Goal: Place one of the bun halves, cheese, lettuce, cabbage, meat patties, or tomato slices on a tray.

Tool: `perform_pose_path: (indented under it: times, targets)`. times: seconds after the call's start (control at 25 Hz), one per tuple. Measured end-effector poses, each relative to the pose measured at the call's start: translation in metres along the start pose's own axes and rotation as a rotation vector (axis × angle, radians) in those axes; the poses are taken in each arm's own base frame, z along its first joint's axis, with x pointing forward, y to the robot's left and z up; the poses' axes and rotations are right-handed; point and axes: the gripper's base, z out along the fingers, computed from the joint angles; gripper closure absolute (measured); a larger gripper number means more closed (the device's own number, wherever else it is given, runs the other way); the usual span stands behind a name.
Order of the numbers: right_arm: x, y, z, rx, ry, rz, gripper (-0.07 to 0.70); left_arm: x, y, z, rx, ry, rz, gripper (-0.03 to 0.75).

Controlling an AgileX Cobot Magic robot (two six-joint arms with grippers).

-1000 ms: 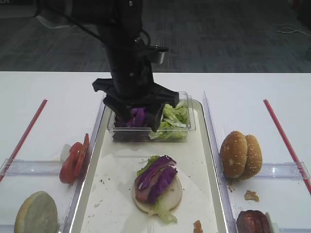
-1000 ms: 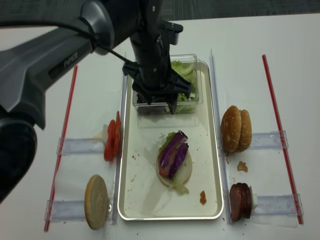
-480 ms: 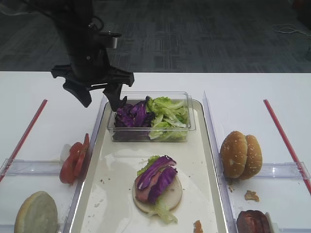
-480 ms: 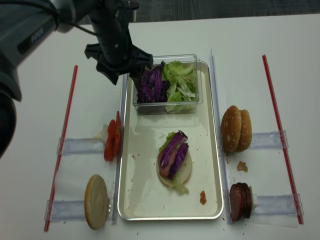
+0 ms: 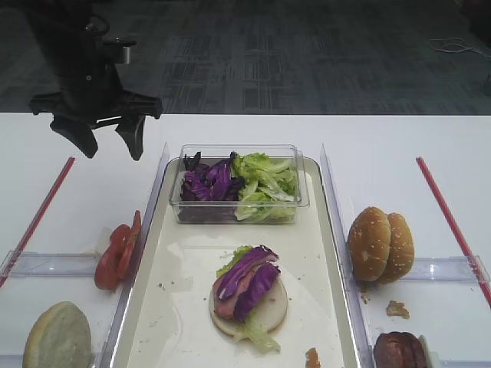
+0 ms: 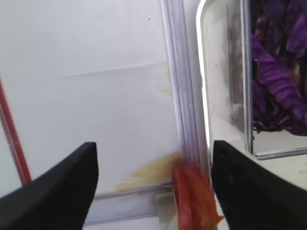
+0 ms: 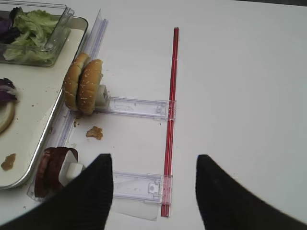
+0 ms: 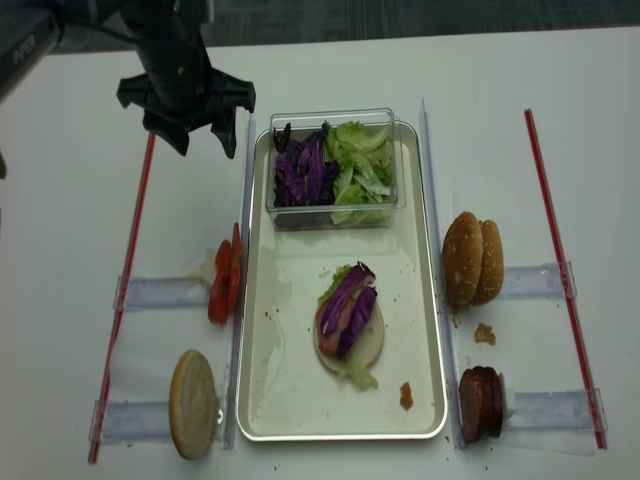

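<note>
On the long silvery metal tray (image 8: 262, 400) a pale bun half already carries glossy purple cabbage strips (image 8: 346, 298), while the left gripper (image 8: 196, 137) hovers empty, jaws spread, over the white desk (image 8: 70, 200), so the next ingredient remains unpicked.

The scene is brightly and evenly lit from overhead, and the white table (image 8: 560, 120) reads almost blown out beside the tray (image 8: 425, 330), with only faint, soft shadows under the items. The tray's metal rim catches a thin bright glare line in the left wrist view. That view is soft overall, and the tomato slices (image 6: 194, 201) at its lower edge are blurred. In both wrist views the dark jaws are out-of-focus silhouettes. The first high view is slightly hazy; the realsense view is crisper.
</note>
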Motion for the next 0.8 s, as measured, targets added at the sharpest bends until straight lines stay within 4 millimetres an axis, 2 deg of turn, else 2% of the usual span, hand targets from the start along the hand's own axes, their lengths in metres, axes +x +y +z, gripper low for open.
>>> perform_pose_path:
  times: [0.44, 0.8]
  targets:
    - [0.0, 0.0, 0.0, -0.001, 0.0, 0.0, 0.22, 0.002, 0.017, -0.012, -0.043, -0.025, -0.017, 0.241]
    - [0.0, 0.0, 0.0, -0.001, 0.0, 0.0, 0.219, 0.039, 0.021, -0.033, -0.054, -0.014, -0.014, 0.241]
